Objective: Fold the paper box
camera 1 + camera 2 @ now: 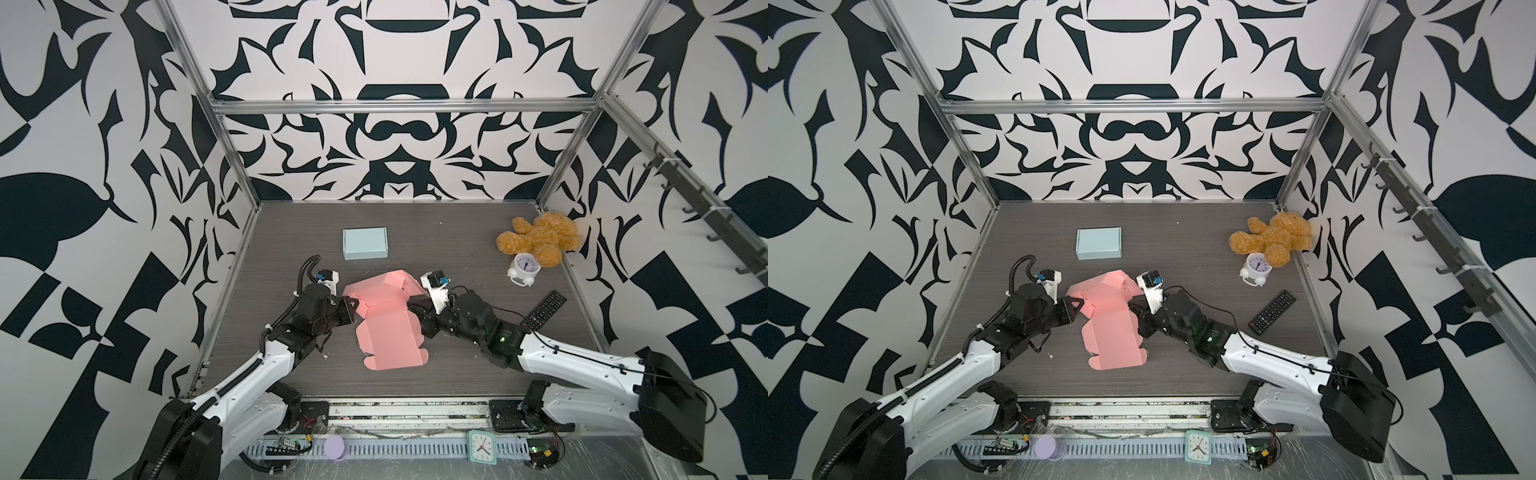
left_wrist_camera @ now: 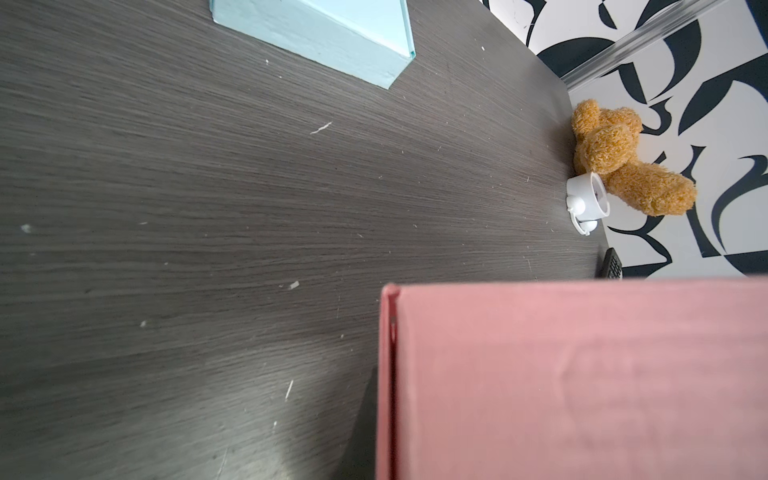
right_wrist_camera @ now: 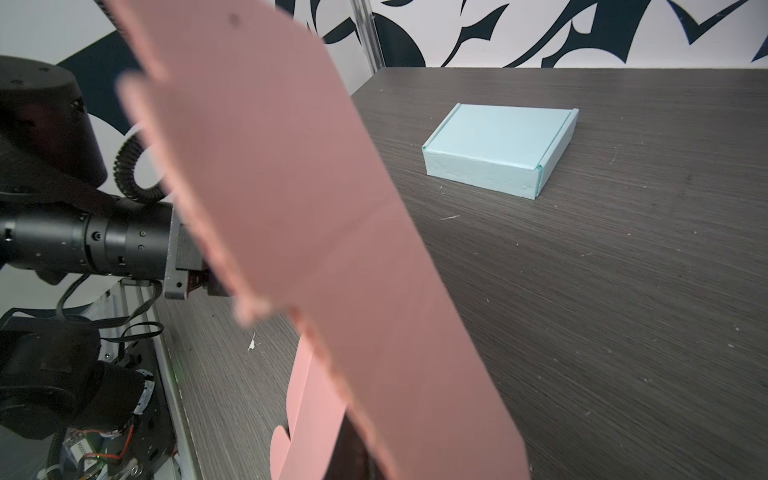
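Observation:
The pink paper box (image 1: 388, 332) (image 1: 1113, 336) lies mid-table, its near half flat and its far panels raised and partly folded. My left gripper (image 1: 352, 306) (image 1: 1077, 306) is at the box's left flap and is shut on it; the right wrist view shows its fingers (image 3: 208, 284) disappearing behind the pink sheet (image 3: 311, 208). My right gripper (image 1: 415, 306) (image 1: 1133, 305) is shut on the raised right side panel. In the left wrist view a doubled pink panel (image 2: 582, 382) fills the area by the jaws and hides them.
A closed light-blue box (image 1: 365, 243) (image 3: 498, 149) sits behind the pink one. At the far right are a brown teddy bear (image 1: 540, 239), a white alarm clock (image 1: 524, 268) and a black remote (image 1: 544, 309). Patterned walls close in three sides.

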Robot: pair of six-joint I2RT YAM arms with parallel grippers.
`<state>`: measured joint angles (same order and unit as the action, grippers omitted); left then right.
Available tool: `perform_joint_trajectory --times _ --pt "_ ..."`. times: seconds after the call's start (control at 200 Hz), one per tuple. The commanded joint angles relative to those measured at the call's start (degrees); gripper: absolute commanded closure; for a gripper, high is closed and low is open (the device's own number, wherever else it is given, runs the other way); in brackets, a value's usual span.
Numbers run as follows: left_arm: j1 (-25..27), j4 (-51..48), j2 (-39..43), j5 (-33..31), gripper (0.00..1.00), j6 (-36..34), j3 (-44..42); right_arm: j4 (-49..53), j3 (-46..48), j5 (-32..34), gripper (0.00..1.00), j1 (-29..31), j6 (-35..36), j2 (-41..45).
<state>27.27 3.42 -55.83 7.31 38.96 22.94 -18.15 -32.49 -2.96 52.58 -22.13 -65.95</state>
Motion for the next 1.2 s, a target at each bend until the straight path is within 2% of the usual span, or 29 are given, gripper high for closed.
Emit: perform_joint_trajectory --times 0.0,0.32,0.5,0.605,0.78,0.85,0.96,1.195 --pt "-0.18 0.8 -0.15 0.96 0.94 -0.55 0.13 1.64 -3.43 -1.12 1.0 0.04 -0.55 -1.14" --pt "-0.18 0.06 0.55 0.27 0.94 -1.16 0.01 8.03 -4.84 -0.37 1.0 0.01 0.97 0.3" --pt "-0.14 -1.13 1.07 0.13 0.95 -1.34 0.44 17.09 -6.77 1.1 0.79 0.07 4.14 5.71" --pt "-0.21 -1.78 1.34 0.09 0.95 -1.86 0.59 20.66 -6.87 1.38 0.73 0.07 5.54 10.06" --pt "-1.31 -5.06 2.36 1.48 0.95 -4.07 2.04 25.55 -6.62 1.77 0.7 0.0 7.8 17.5" --pt "-1.84 -6.49 2.7 3.01 0.95 -5.43 2.83 28.18 -6.7 4.76 0.69 -0.16 8.4 19.81" --pt "-2.13 -9.21 2.84 4.5 0.95 -7.28 4.3 29.83 -7.02 5.94 0.68 -1.09 9.06 21.64" --pt "-2.22 -10.01 2.15 8.22 0.95 -8.61 4.89 28.37 -8.93 -0.36 0.66 -5.72 8.29 21.09"
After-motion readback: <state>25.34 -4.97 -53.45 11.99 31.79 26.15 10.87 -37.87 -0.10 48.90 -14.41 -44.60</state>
